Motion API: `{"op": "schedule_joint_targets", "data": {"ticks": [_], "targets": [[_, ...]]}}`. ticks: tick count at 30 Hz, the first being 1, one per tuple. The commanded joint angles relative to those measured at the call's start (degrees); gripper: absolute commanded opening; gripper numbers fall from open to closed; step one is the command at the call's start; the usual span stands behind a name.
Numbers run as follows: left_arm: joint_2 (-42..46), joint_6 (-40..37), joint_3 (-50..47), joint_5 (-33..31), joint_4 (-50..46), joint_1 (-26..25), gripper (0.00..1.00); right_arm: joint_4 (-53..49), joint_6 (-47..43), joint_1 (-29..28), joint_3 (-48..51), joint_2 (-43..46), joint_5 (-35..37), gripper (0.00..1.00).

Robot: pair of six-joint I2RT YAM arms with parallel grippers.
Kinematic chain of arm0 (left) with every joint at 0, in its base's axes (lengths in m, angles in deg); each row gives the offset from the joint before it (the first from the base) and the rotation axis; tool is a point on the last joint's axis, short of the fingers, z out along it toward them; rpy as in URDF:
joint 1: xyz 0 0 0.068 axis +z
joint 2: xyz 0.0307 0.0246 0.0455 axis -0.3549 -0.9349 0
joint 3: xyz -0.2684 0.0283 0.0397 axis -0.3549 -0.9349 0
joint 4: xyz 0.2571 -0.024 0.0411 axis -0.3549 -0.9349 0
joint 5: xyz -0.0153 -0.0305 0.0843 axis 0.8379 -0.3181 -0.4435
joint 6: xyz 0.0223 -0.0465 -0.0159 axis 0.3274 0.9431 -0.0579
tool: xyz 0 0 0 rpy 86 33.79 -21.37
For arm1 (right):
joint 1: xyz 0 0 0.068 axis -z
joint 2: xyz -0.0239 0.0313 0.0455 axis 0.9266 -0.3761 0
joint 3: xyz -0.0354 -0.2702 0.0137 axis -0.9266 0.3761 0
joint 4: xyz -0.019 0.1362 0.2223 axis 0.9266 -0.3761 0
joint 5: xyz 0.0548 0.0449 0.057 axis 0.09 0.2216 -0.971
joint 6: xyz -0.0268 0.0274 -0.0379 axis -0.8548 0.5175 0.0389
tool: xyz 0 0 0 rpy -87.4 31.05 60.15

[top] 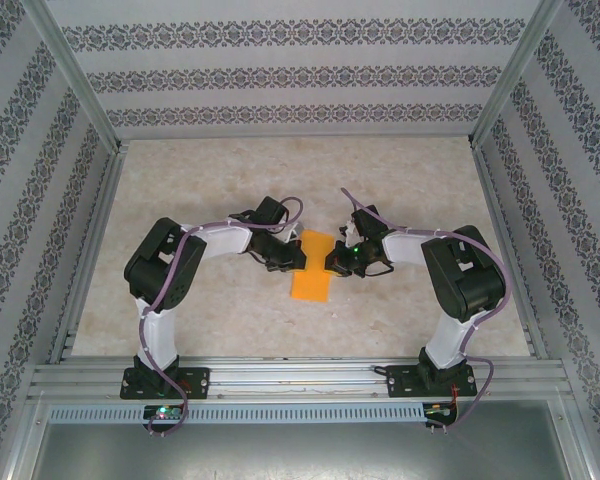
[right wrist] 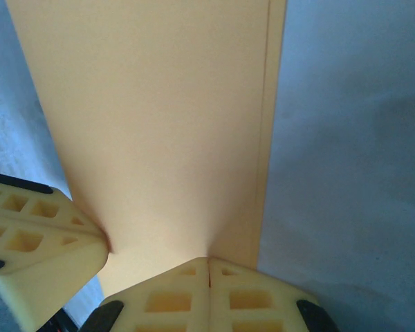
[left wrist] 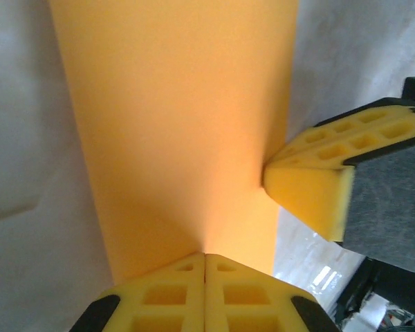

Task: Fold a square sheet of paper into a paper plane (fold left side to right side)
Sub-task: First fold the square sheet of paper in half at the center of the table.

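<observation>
Pale marbled table top (top: 200, 200), closed in by patterned walls (top: 280, 75) and a metal frame, carries the sheet of paper (top: 311, 280) near its middle. From above, the orange sheet looks like a narrow upright strip, a bit wider at its near end.

The left gripper (top: 283, 258) meets the strip from 9 o'clock and the right gripper (top: 336, 262) from 3 o'clock. Both touch it at about the same height, so the paper lies between the two claws.

In the left wrist view the yellow fingers (left wrist: 166, 297) are pressed together with no gap. The paper's edge runs into their seam, and from there the sheet spreads toward 12 o'clock. The other claw comes in from 3 o'clock, with its tip on the paper's side edge.

In the right wrist view its fingers (right wrist: 249, 301) are also closed tight on the paper's edge, and the sheet puckers toward their tips. The left claw sits at 8 o'clock, pinching the opposite edge. Along the sheet's side at 3 o'clock a second layer edge shows, so the paper is folded over.
</observation>
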Motion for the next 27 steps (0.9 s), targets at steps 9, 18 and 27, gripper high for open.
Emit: {"op": "schedule_joint_targets", "data": {"ticks": [9,18,27], "targets": [[2.0,-3.0,-6.7,-5.0,-1.6,4.2,0.05,-8.6,-2.9,-0.9,1.6,-5.1,10.5,0.00],[8.7,-4.6,-9.5,-3.4,-1.7,7.1,0.03,-8.6,-3.1,-0.9,1.8,-4.7,10.5,0.00],[8.1,1.1,-6.0,4.2,7.3,3.2,0.02,-8.5,-3.1,-1.0,1.7,-4.4,10.5,0.00]]}}
